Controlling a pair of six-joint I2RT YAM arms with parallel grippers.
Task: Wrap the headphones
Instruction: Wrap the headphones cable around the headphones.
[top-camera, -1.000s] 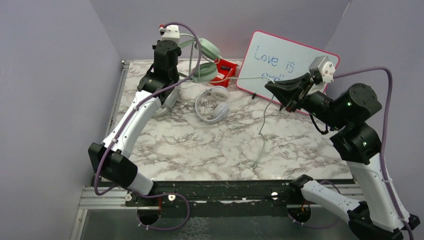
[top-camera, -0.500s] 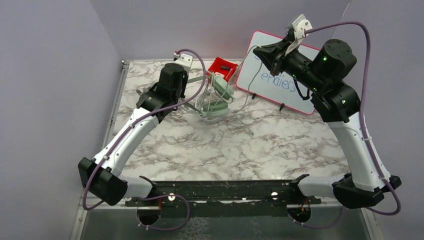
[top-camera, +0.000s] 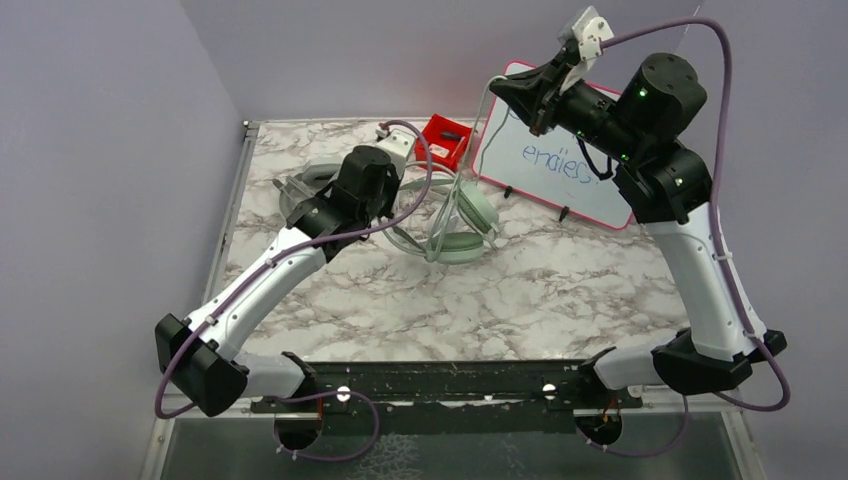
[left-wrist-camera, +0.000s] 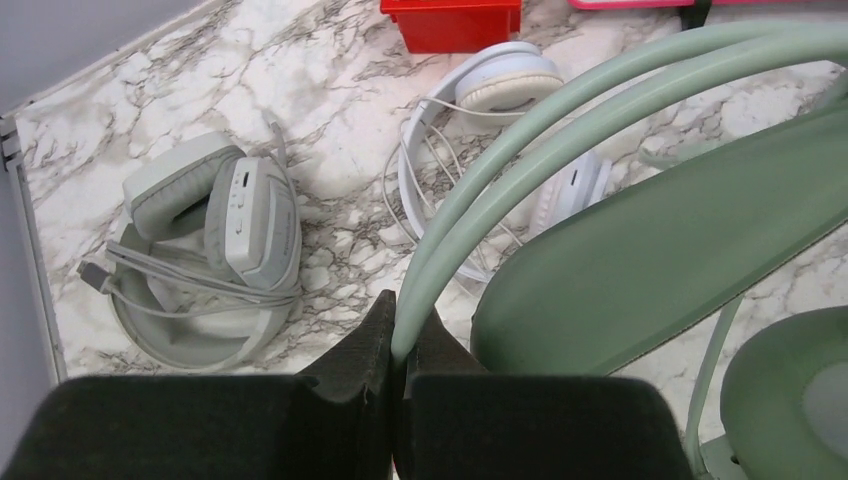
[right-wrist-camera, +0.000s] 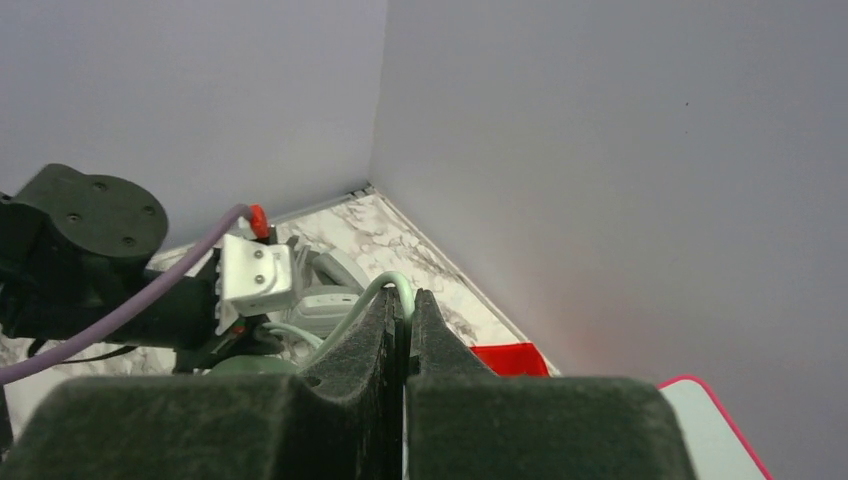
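Pinches the mint headphones (top-camera: 458, 245) by the headband (left-wrist-camera: 500, 150) in the left claw (left-wrist-camera: 395, 330), above the counter (top-camera: 560, 290) just in front of the red bin (top-camera: 446, 140), and clamps their thin cable (right-wrist-camera: 360, 300) in the right claw (right-wrist-camera: 403, 310) high beside that bin, leading it steeply up from them.

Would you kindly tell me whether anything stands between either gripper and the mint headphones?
Nothing visible does. The left gripper is shut on the headband of the mint headphones, and the right gripper is shut on their cable, held high near the back wall.
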